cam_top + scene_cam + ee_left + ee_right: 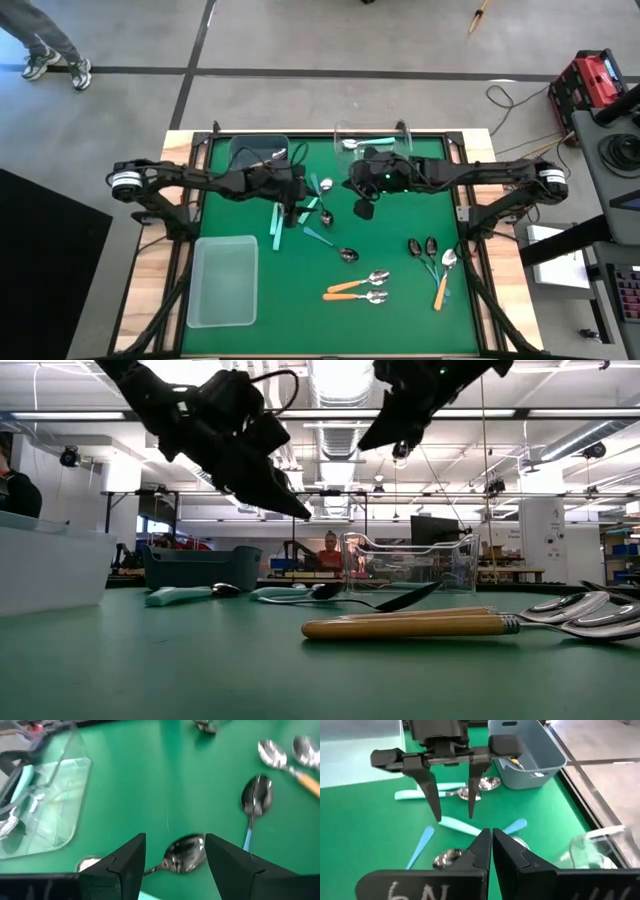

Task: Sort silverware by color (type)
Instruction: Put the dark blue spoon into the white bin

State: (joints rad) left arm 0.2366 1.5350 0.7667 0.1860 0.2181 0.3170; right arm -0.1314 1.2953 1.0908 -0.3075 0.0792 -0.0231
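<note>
Spoons lie scattered on the green mat (400, 210). Two orange-handled ones (357, 291) lie near the front, and a third (442, 280) lies at the right beside two dark-bowled ones (422, 248). Teal-handled spoons (460, 825) and light-blue-handled ones (420, 847) lie mid-table. My left gripper (175, 837) hangs open above the mat; seen along its fingers, a shiny spoon bowl (186, 854) lies between them on the mat below, untouched. My right gripper (491, 832) is shut and empty, raised near the far middle, facing the left gripper (454, 815).
A clear container (375, 140) at the far middle holds a teal-handled spoon. A grey bin (260, 152) stands at the far left, and a clear tub (222, 280) at the near left. A person's feet (60, 65) show on the floor beyond the table.
</note>
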